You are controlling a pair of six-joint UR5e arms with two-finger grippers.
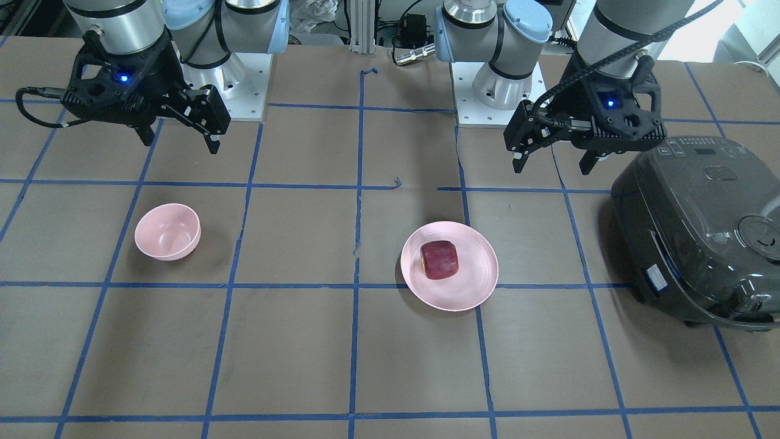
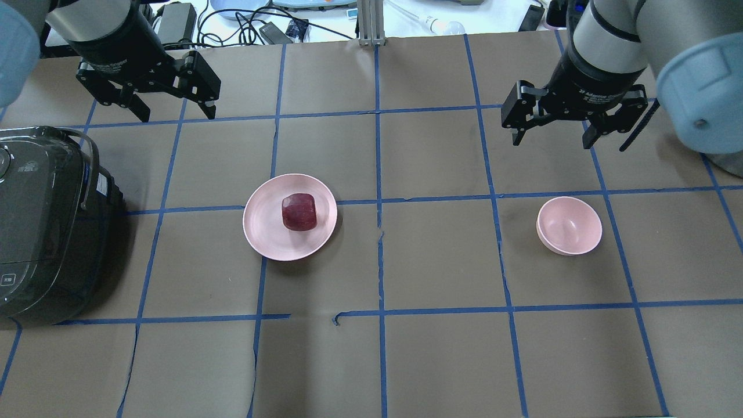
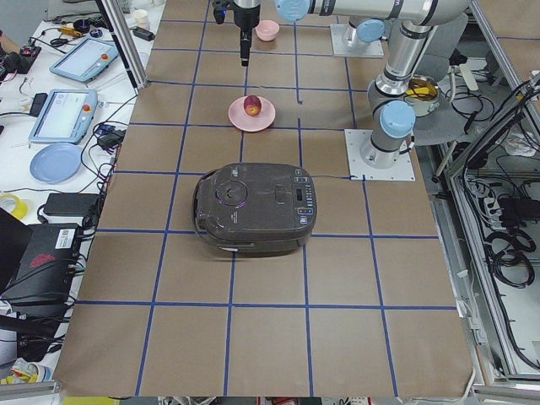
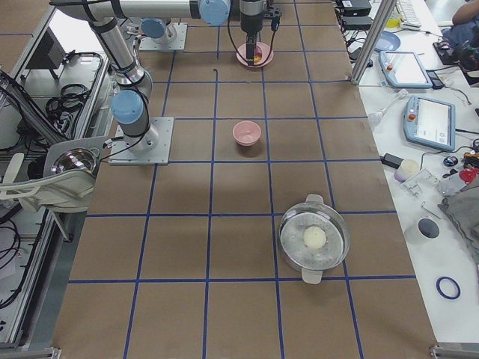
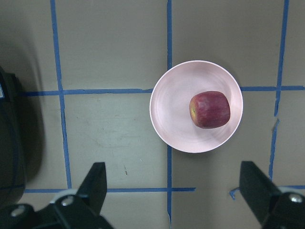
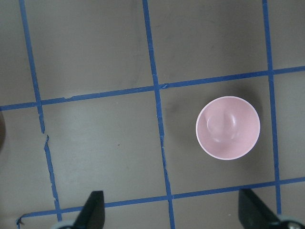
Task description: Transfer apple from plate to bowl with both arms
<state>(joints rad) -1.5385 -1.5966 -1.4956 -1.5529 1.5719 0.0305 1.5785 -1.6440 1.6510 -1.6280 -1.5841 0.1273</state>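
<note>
**Both grippers hang wide open above the table, apple on the plate**

The left arm's black two-finger gripper [image 2: 173,109] hovers off the brown paper-covered table with its blue tape grid [image 2: 441,255], fingers pointing down and spread wide, with nothing between them. The right arm's black two-finger gripper [image 2: 551,139] hangs in the same pose on the other side, also raised, also spread wide and empty. A blue light glows on the body of each in the front-facing view.

The small dark-red, blocky apple [image 2: 299,211] sits on the wide, shallow pale-pink plate [image 2: 261,232], slightly off the plate's centre, with a yellowish patch showing on one side. The plate rests flat on the table, below the left gripper and well apart from it. In the left wrist view it lies within the span of the two fingers, touching neither.

The small, deep pale-pink bowl [image 2: 569,226] stands upright and empty on the table below the right gripper, well apart from it and from the plate.

A dark grey rice cooker with a closed lid [image 2: 40,226] sits well in from the table's edges on the left arm's side, near the plate but not touching it.
</note>
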